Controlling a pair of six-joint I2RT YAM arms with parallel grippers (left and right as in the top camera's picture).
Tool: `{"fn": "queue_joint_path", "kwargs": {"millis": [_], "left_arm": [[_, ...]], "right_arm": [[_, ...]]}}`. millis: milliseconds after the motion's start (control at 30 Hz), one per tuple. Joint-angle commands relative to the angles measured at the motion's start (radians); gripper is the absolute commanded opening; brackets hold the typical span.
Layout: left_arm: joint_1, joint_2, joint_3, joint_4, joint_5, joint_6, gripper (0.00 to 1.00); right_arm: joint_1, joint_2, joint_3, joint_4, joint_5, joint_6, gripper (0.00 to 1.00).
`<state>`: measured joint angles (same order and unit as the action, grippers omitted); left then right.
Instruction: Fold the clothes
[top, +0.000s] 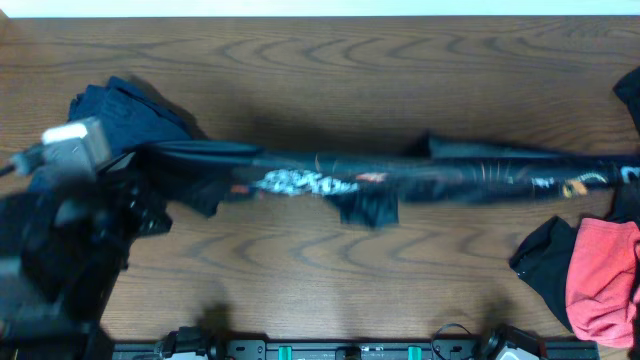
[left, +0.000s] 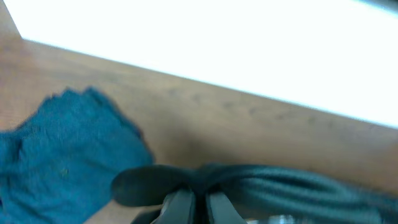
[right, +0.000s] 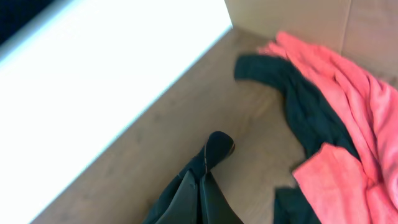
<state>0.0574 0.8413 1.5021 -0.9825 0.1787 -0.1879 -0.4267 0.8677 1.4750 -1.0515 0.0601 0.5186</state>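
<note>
The black jersey (top: 400, 180) with orange-white lines is pulled out into a long taut band above the table, running from left to the right edge of the overhead view. My left gripper (top: 140, 162) is shut on its left end; in the left wrist view the gripper (left: 198, 194) pinches the bunched black fabric (left: 267, 182). My right gripper (right: 200, 177) is shut on the other end, and a small tip of the jersey (right: 217, 146) sticks out past its fingers. The right gripper lies outside the overhead view.
A navy garment (top: 125, 105) (left: 62, 155) lies crumpled at the back left. At the front right a coral-red garment (top: 603, 275) (right: 348, 106) lies over a dark one (top: 543, 255) (right: 298, 102). A black item (top: 630, 100) touches the right edge. The wooden table (top: 320, 70) ends at a white strip behind.
</note>
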Motion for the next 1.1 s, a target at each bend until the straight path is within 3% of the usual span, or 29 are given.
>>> {"fn": "queue_joint_path", "kwargs": {"millis": [0, 267, 433, 733, 967, 1067], "left_arm": [[0.010, 0.006, 0.016, -0.010, 0.018, -0.035, 0.06], [0.010, 0.006, 0.110, -0.136, 0.032, 0.006, 0.06], [0.010, 0.015, 0.219, -0.134, 0.101, 0.042, 0.06], [0.010, 0.157, 0.355, 0.092, 0.223, 0.028, 0.06], [0.010, 0.325, 0.447, 0.122, 0.241, 0.019, 0.06], [0.010, 0.390, 0.486, 0.132, 0.298, 0.010, 0.06]], "right_arm": [[-0.012, 0.010, 0.040, -0.047, 0.074, 0.044, 0.01], [-0.014, 0.013, 0.106, -0.072, 0.107, -0.002, 0.01], [-0.014, 0.059, 0.185, -0.072, 0.113, -0.003, 0.01], [-0.019, 0.278, 0.426, -0.144, 0.143, 0.028, 0.01], [-0.096, 0.403, 0.464, -0.232, 0.289, 0.027, 0.01], [-0.141, 0.444, 0.463, -0.283, 0.245, 0.077, 0.01]]}}
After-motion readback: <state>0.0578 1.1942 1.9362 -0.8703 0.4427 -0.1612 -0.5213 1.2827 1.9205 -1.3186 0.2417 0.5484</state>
